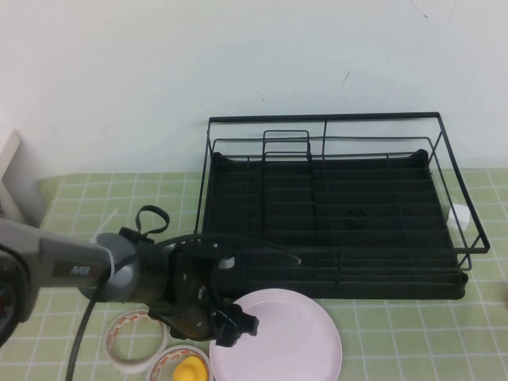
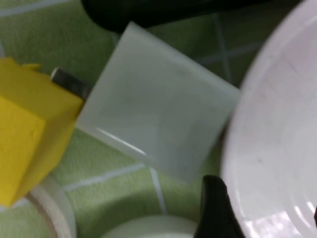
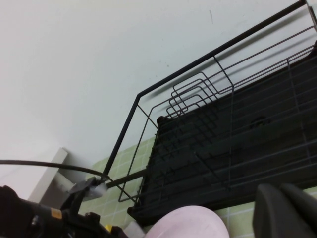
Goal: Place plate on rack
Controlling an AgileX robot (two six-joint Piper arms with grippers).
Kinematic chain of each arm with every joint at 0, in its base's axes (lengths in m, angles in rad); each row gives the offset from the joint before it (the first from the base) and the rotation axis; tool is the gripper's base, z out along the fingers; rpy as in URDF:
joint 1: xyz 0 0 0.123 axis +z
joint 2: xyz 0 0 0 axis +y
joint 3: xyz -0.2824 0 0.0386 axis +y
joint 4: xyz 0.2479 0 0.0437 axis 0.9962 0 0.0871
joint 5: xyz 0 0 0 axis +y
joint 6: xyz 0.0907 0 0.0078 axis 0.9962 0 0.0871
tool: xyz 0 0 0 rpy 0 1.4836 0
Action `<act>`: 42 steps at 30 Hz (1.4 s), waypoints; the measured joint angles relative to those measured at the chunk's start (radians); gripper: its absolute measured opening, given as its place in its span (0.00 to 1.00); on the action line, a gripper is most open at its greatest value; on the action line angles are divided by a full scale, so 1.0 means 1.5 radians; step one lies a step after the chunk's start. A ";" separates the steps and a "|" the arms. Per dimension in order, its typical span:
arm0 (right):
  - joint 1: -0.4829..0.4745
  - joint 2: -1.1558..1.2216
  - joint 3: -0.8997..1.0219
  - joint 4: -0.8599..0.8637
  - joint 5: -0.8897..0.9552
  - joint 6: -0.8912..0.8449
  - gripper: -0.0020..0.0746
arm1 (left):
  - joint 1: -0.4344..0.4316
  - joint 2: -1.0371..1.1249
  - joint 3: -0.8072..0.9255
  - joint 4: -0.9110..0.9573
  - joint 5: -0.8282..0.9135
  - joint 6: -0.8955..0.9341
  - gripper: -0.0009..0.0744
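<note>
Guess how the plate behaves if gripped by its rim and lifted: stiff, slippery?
The plate looks rigid, so probably no flex. Its glossy surface could slip at the left gripper. The wide disc may tilt. The right gripper is off to the side.

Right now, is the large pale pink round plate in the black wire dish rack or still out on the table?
Out. The pale pink round plate lies flat on the table before the black wire rack, left gripper at its rim.

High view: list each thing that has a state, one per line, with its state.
plate: flat on the table, outside the rack
rack: upright, nothing in it
left gripper: low at the plate's left edge
right gripper: off to the right, away from the plate
tape rolls: lying flat
</note>
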 joint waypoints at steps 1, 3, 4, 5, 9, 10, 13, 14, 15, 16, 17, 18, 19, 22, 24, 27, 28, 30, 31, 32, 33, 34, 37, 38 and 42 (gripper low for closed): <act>0.000 0.000 0.000 -0.002 0.001 0.000 0.02 | 0.000 0.006 0.000 -0.002 -0.007 0.000 0.51; 0.000 0.000 0.000 -0.004 0.001 0.000 0.02 | 0.000 0.018 0.000 -0.004 -0.016 0.000 0.51; 0.000 0.000 0.000 -0.004 0.001 0.000 0.02 | 0.000 0.024 -0.002 -0.007 -0.019 0.000 0.51; 0.000 0.000 0.000 -0.004 0.001 0.000 0.02 | 0.000 0.029 -0.002 -0.007 -0.021 0.000 0.51; 0.000 0.000 0.000 -0.005 0.001 0.000 0.02 | 0.000 0.055 -0.003 -0.009 -0.026 0.000 0.51; 0.000 0.000 0.000 -0.005 0.003 0.000 0.02 | 0.000 0.056 -0.005 -0.009 -0.027 0.000 0.51; 0.000 0.000 0.000 -0.007 0.003 0.000 0.02 | 0.000 0.057 -0.005 -0.011 -0.028 0.000 0.49; 0.000 0.000 0.000 -0.007 0.003 0.000 0.02 | 0.000 0.057 -0.006 -0.011 -0.028 0.000 0.47; 0.000 0.000 0.000 -0.007 0.003 0.000 0.02 | 0.000 0.057 -0.006 -0.011 -0.028 0.000 0.45; 0.000 0.000 0.000 -0.008 0.004 0.000 0.02 | 0.000 0.057 -0.006 -0.011 -0.027 0.000 0.42; 0.000 0.000 0.000 -0.008 0.004 0.000 0.02 | 0.000 0.057 -0.006 -0.011 -0.027 0.000 0.37; 0.000 0.000 0.000 -0.008 0.005 0.000 0.02 | 0.000 0.057 -0.006 -0.011 -0.027 0.000 0.31; 0.000 0.000 0.000 -0.008 0.005 0.000 0.02 | 0.000 0.058 -0.006 -0.011 -0.027 0.000 0.24; 0.000 0.000 0.000 -0.009 0.007 0.000 0.02 | 0.000 0.060 -0.007 -0.025 -0.024 0.000 0.08; 0.000 0.000 0.000 -0.009 0.012 0.000 0.02 | 0.000 0.059 -0.008 -0.037 -0.020 -0.003 0.06; 0.000 0.000 0.000 -0.009 0.022 0.000 0.02 | 0.000 0.049 -0.008 -0.041 -0.008 -0.003 0.04; 0.000 0.000 0.000 -0.009 0.027 0.000 0.02 | 0.000 0.040 -0.008 -0.041 0.000 -0.003 0.03; 0.000 0.000 0.000 -0.009 0.031 0.000 0.02 | 0.000 0.015 -0.006 -0.041 0.009 -0.003 0.02; 0.000 0.000 0.000 -0.009 0.031 0.000 0.02 | 0.000 -0.001 -0.005 -0.041 0.015 -0.003 0.02; 0.000 0.000 0.000 -0.009 0.032 0.000 0.02 | 0.000 -0.019 -0.004 -0.041 0.020 -0.003 0.02; 0.000 0.000 0.000 -0.009 0.032 0.000 0.02 | 0.000 -0.033 -0.004 -0.040 0.023 -0.003 0.02; 0.000 0.000 0.000 -0.009 0.032 0.000 0.02 | 0.000 -0.051 -0.004 -0.040 0.030 -0.002 0.01; 0.000 0.000 0.000 -0.006 0.032 0.000 0.02 | 0.000 -0.097 -0.003 -0.040 0.053 0.001 0.01; 0.000 0.000 0.000 -0.005 0.035 0.000 0.02 | 0.000 -0.113 0.002 -0.040 0.058 0.005 0.01; 0.000 0.000 0.000 -0.001 0.053 0.000 0.02 | 0.000 -0.174 0.046 -0.040 0.058 0.021 0.01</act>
